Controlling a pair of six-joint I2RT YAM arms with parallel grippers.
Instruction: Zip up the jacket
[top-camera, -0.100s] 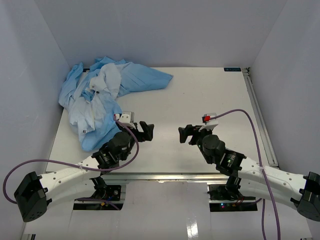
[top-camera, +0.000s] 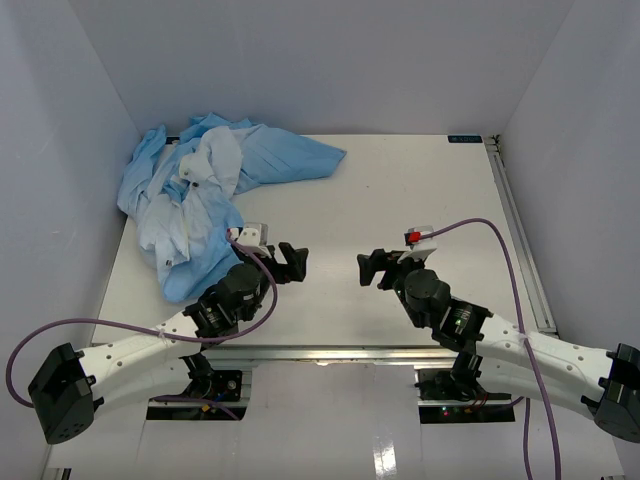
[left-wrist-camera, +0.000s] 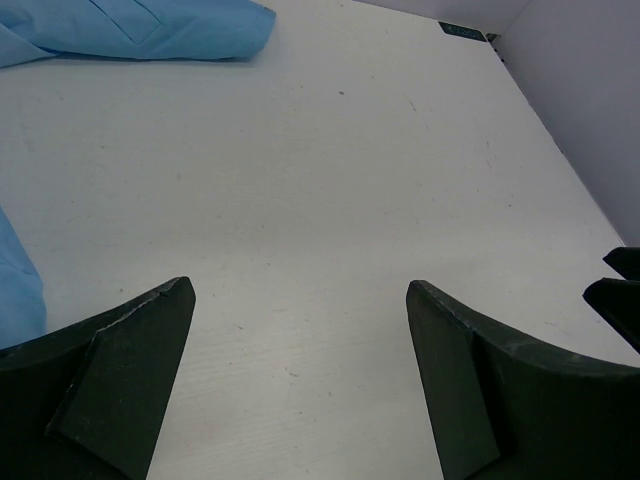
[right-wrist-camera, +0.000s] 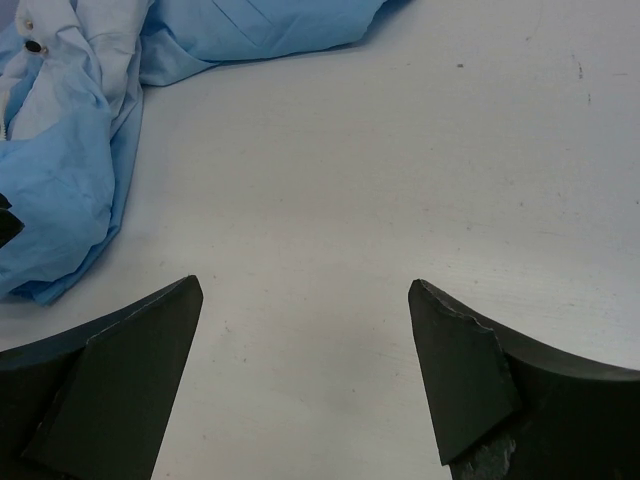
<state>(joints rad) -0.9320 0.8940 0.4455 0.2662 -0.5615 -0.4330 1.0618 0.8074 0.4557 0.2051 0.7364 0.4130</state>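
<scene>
The light blue jacket (top-camera: 200, 190) lies crumpled in the table's far left corner, its pale lining and a white drawcord showing on top. A sleeve or flap (left-wrist-camera: 140, 25) of it reaches toward the table's middle; the bunched body (right-wrist-camera: 70, 150) shows in the right wrist view. My left gripper (top-camera: 296, 262) hovers high over bare table just right of the jacket's near edge, open and empty. My right gripper (top-camera: 369, 268) faces it from the right, also open with nothing between its fingers. The zipper is not discernible in the folds.
The white table (top-camera: 400, 200) is walled by grey panels on the left, back and right. A metal rail (top-camera: 515, 220) runs along the right edge. Purple cables (top-camera: 500, 240) trail from both wrists.
</scene>
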